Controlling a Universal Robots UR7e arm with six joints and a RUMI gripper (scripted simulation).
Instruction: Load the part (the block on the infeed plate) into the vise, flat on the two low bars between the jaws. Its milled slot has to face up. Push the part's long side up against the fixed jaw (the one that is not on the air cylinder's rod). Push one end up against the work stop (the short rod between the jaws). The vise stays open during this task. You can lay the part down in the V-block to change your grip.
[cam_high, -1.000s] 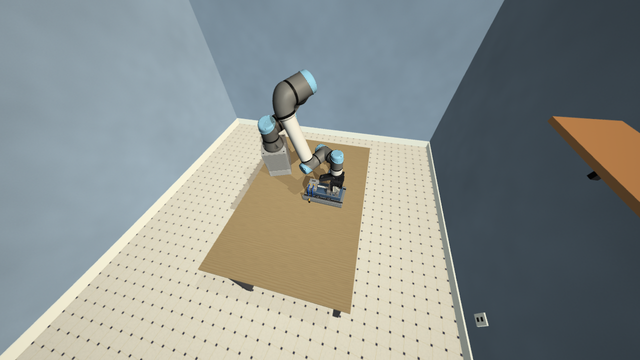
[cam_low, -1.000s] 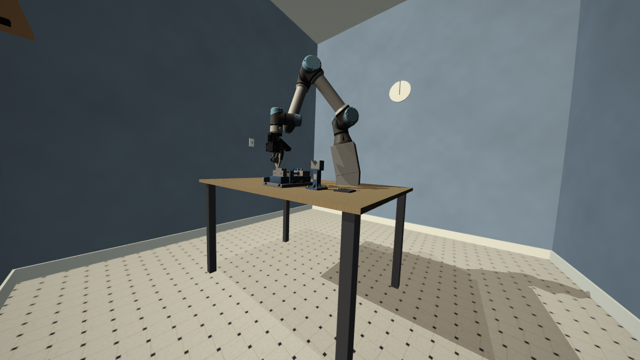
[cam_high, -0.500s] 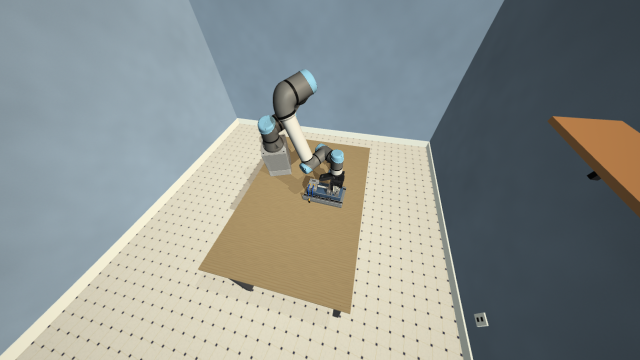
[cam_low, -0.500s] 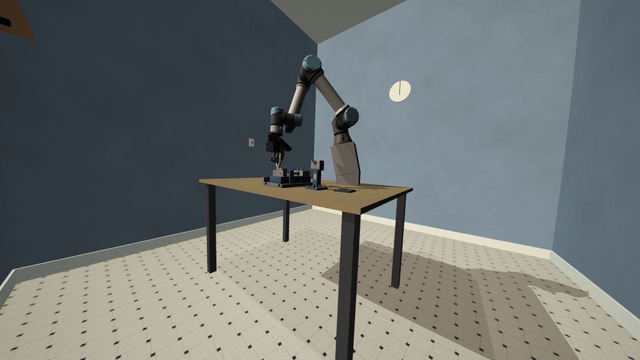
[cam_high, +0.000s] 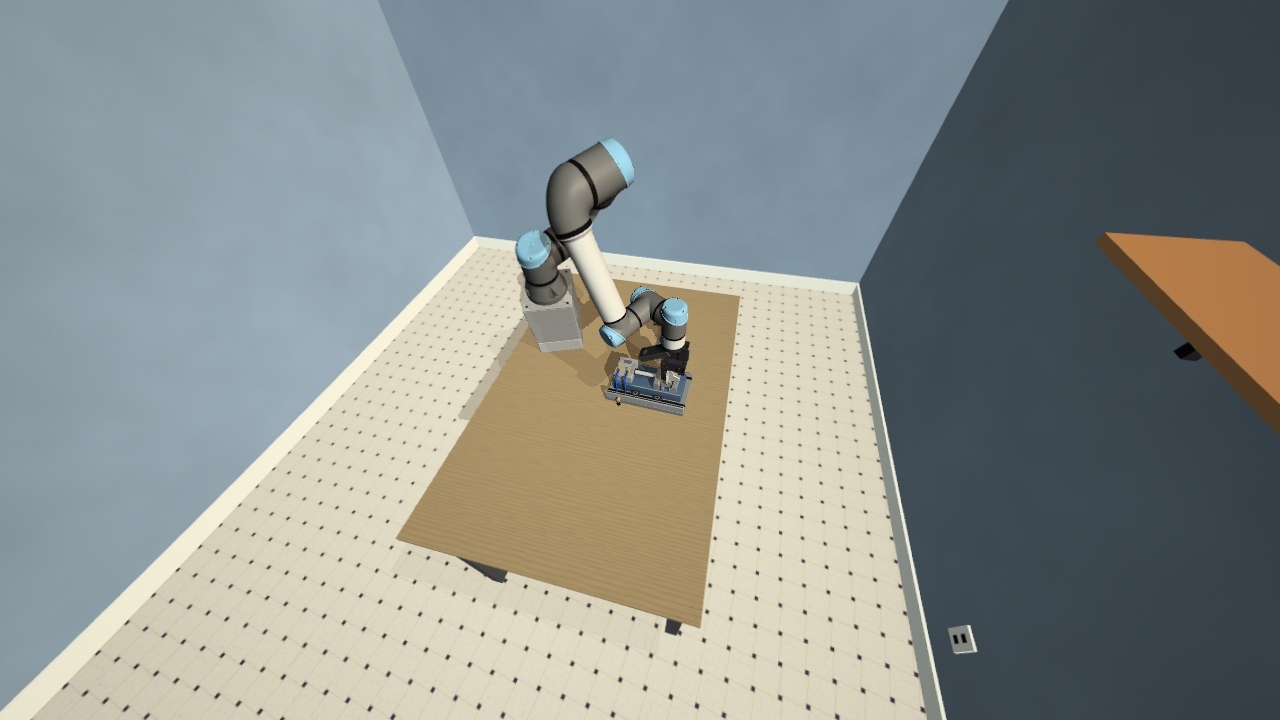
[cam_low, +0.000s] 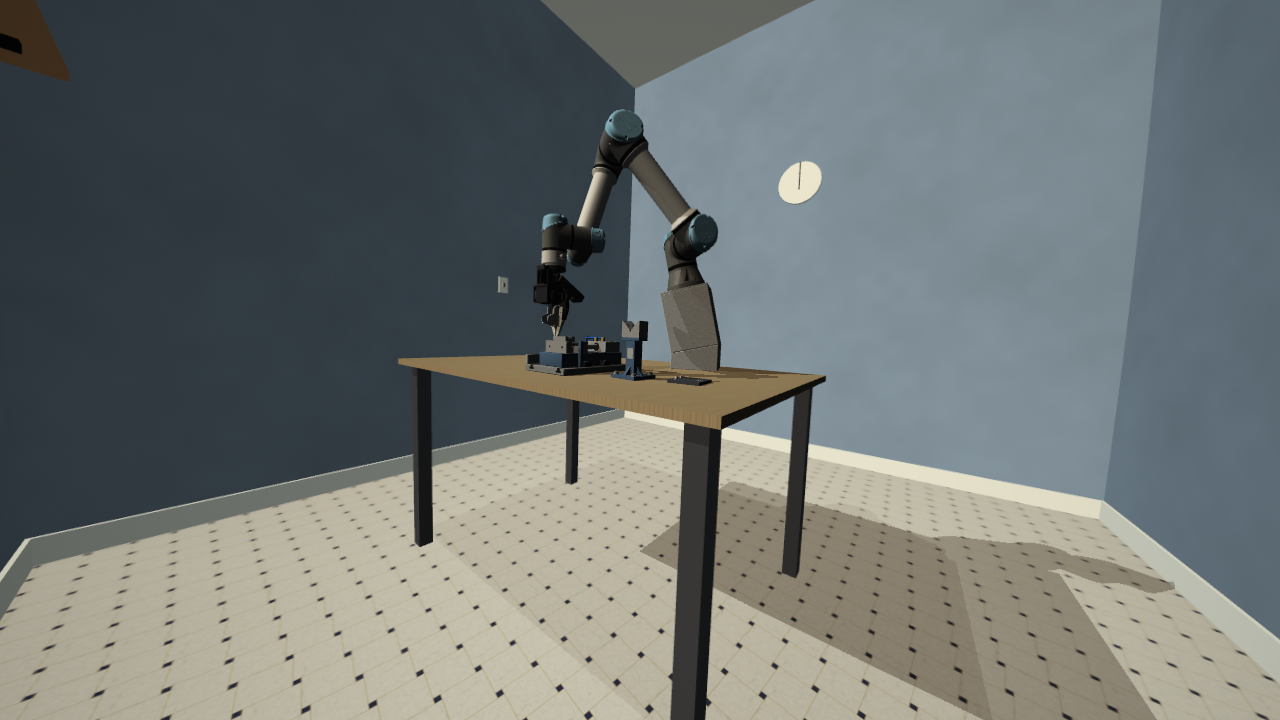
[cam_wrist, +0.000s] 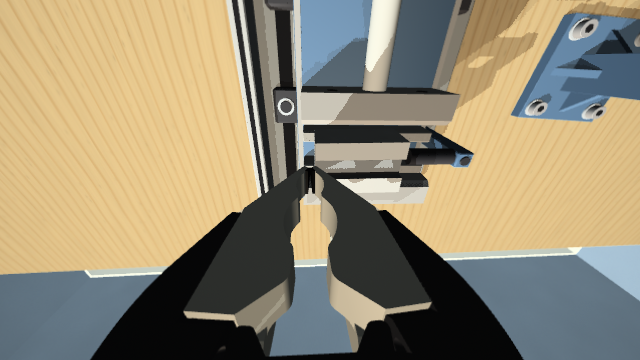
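Note:
The part (cam_wrist: 362, 151) lies between the vise jaws in the wrist view, its slot seemingly upward. The moving jaw (cam_wrist: 400, 109) stands apart from it on the rod side. The fixed jaw (cam_wrist: 415, 195) is on the other side; contact along it cannot be told. The work stop (cam_wrist: 432, 156) reaches the part's right end or very near it. My gripper (cam_high: 668, 382) (cam_low: 556, 333) (cam_wrist: 310, 169) is shut and empty, pointing down, its tips at the part's left end, away from the stop. Whether they touch it is unclear. The low bars are mostly hidden.
The V-block (cam_low: 635, 331) stands on its post beside the vise; its blue foot (cam_wrist: 555, 52) shows in the wrist view. The infeed plate (cam_low: 689, 381) lies beyond it, with no block visible on it. The cylinder rod (cam_wrist: 382, 40) runs behind the moving jaw.

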